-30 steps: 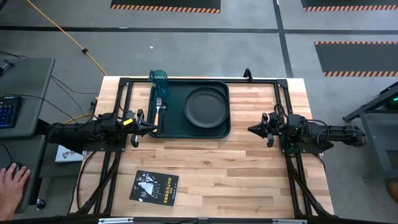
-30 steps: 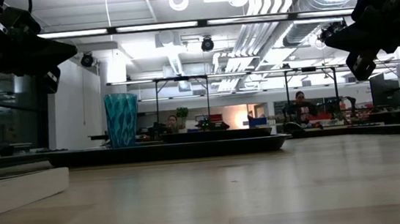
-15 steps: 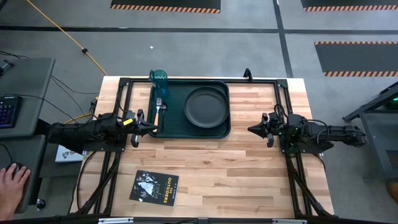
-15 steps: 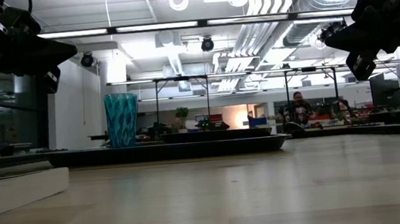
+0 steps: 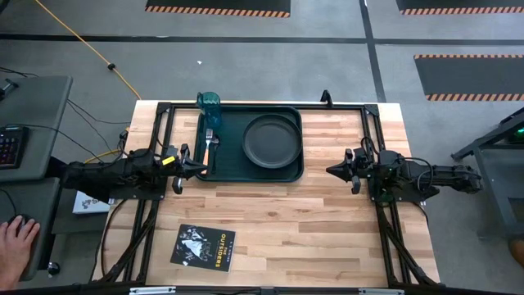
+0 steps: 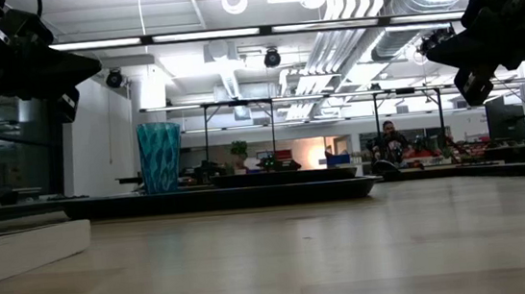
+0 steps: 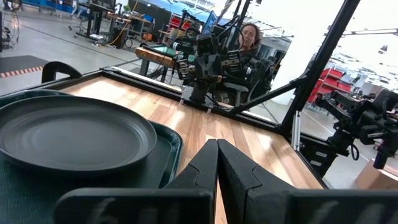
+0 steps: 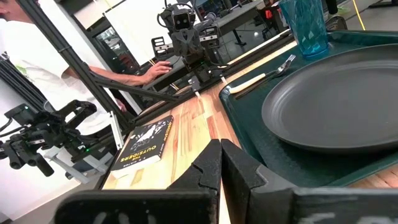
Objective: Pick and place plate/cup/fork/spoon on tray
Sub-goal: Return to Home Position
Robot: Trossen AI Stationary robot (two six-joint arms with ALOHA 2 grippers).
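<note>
The dark green tray (image 5: 295, 168) lies at the far middle of the table. On it rest the dark plate (image 5: 271, 140), the fork (image 5: 208, 144) along the tray's left side, and the teal cup (image 5: 208, 102), upright at the far left corner. The dark spoon lies just right of the fork. My left gripper (image 5: 205, 170) is shut and empty, raised at the tray's near left edge. My right gripper (image 5: 329, 170) is shut and empty, raised to the right of the tray. The wrist views show both pairs of fingers closed together, the left (image 7: 217, 149) and the right (image 8: 220, 149).
A black booklet with white print (image 5: 205, 246) lies on the table near its front left. A black frame runs along the table's edges (image 5: 368, 111). A person's hand (image 5: 16, 238) rests at a desk left of the table. Bare wood lies between the tray and the front edge.
</note>
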